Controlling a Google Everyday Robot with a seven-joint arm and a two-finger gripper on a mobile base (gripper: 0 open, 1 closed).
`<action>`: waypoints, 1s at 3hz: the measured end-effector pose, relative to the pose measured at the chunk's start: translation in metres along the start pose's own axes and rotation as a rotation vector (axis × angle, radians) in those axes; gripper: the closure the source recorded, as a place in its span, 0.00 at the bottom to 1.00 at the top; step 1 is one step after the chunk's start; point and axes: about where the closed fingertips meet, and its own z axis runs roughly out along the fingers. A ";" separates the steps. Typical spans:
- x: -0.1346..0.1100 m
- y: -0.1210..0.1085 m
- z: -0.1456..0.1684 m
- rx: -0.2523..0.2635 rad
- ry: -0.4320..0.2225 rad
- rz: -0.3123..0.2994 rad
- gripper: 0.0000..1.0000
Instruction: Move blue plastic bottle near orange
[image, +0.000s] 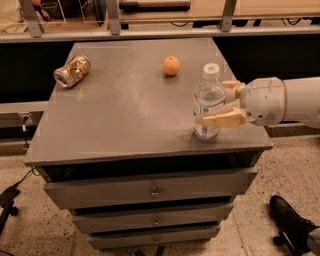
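My gripper straddles the blue plastic bottle at the table's near-right edge, fingers apart on both sides; the orange sits farther back-left; an uneven squeeze could tip this tall bottle over or off that edge.

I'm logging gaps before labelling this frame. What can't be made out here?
Camera view, the only one:
- Bottle label text: too small to read.
- Bottle's right side: hidden by the gripper, which is at the bottle near the table's front right corner.
- Arm past the wrist: cut off by the right edge.
- Can print: too small to read.
- Dark thing on the floor: cut off at the lower right corner.
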 end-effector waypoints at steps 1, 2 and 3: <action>-0.001 0.001 0.002 -0.004 -0.001 -0.001 0.81; -0.002 0.001 0.004 -0.008 -0.002 -0.003 1.00; -0.007 -0.009 0.005 0.016 0.016 -0.002 1.00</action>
